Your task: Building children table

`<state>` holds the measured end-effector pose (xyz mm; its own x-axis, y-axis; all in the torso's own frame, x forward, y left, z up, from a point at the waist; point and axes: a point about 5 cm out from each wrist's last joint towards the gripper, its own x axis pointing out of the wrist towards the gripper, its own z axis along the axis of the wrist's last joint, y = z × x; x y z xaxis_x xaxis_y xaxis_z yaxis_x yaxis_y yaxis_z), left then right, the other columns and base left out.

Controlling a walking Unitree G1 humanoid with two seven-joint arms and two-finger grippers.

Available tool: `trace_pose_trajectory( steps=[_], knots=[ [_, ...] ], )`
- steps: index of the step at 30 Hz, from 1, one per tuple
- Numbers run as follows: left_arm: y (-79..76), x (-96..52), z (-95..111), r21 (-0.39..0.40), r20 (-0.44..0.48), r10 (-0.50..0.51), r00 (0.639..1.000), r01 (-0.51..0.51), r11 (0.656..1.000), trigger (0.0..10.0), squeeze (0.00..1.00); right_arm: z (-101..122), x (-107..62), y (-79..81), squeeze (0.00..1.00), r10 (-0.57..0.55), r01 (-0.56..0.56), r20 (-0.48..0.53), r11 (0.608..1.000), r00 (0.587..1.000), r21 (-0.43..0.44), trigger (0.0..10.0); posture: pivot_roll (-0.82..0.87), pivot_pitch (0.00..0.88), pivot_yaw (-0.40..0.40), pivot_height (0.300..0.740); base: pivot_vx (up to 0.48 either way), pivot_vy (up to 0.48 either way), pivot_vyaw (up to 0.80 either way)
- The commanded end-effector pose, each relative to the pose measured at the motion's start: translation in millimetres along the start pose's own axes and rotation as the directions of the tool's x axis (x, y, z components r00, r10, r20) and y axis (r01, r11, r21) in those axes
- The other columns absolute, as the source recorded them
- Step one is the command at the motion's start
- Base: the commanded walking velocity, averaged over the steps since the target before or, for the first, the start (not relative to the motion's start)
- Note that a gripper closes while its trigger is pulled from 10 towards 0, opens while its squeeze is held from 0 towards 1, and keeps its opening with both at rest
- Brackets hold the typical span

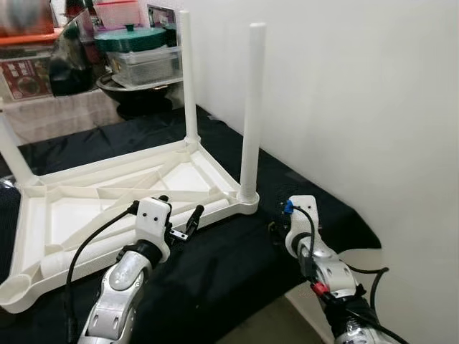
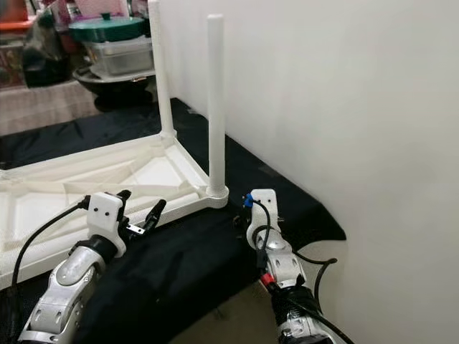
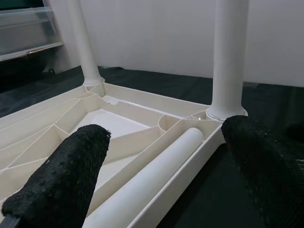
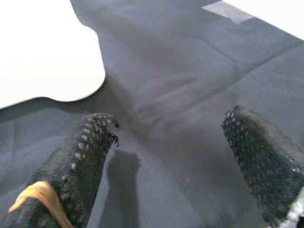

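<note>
Black cloth (image 1: 215, 272) covers the work table beside a plain white wall (image 1: 358, 93). On it lies the white plastic table top (image 1: 100, 208), upside down, smooth with ribs inside. Three round legs (image 1: 252, 107) stand in its corners. A loose leg (image 3: 156, 175) lies inside. The left gripper (image 1: 183, 218) hovers wide open over that leg, holding nothing. The right gripper (image 4: 166, 152) is open and empty above the cloth. Next, I think, comes grabbing the loose leg.

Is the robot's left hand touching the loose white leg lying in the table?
Apart. In the left wrist view the left gripper hovers with its jaws wide open, and the loose leg lies in the upside-down tabletop between and beyond the two fingers, with clear space on both sides.
</note>
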<state>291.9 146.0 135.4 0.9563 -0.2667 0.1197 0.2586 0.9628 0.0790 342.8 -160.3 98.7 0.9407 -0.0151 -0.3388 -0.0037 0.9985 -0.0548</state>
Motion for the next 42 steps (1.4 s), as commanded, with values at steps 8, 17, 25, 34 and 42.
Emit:
trace_pose_trajectory(
  steps=[8,17,25,34,42],
  knots=[
    [1.9,5.9,-5.1,0.008,-0.03,-0.008,1.0,0.008,1.0,10.0,0.0,-3.8,-9.3,11.7,0.0,0.022,-0.021,0.016,0.999,1.0,-0.025,10.0,-0.14,0.0,0.097,0.74,0.0,0.0,0.0],
    [4.0,6.7,-4.8,0.011,-0.026,-0.006,1.0,0.007,1.0,10.0,0.0,-2.0,-12.8,25.9,0.0,0.061,-0.061,0.021,0.998,0.998,-0.029,10.0,-0.13,0.0,0.094,0.74,0.0,0.0,0.0],
    [6.0,7.0,-3.6,0.01,-0.022,-0.001,1.0,0.002,1.0,10.0,0.0,1.4,-14.1,29.7,0.0,0.078,-0.078,0.028,0.996,0.997,-0.032,10.0,-0.13,0.0,0.093,0.74,0.0,0.0,0.0],
    [3.6,9.3,-3.6,0.009,-0.018,0.0,1.0,0.0,1.0,10.0,0.0,3.2,-14.3,31.7,0.0,0.099,-0.098,0.033,0.994,0.995,-0.04,10.0,-0.11,0.0,0.078,0.74,0.0,0.0,0.0],
    [4.0,11.7,-1.8,0.01,-0.011,0.006,1.0,-0.006,1.0,10.0,0.0,7.4,-12.0,34.7,0.0,0.11,-0.109,0.036,0.993,0.993,-0.043,10.0,-0.11,0.0,0.071,0.74,0.0,0.0,0.0]
  ],
)
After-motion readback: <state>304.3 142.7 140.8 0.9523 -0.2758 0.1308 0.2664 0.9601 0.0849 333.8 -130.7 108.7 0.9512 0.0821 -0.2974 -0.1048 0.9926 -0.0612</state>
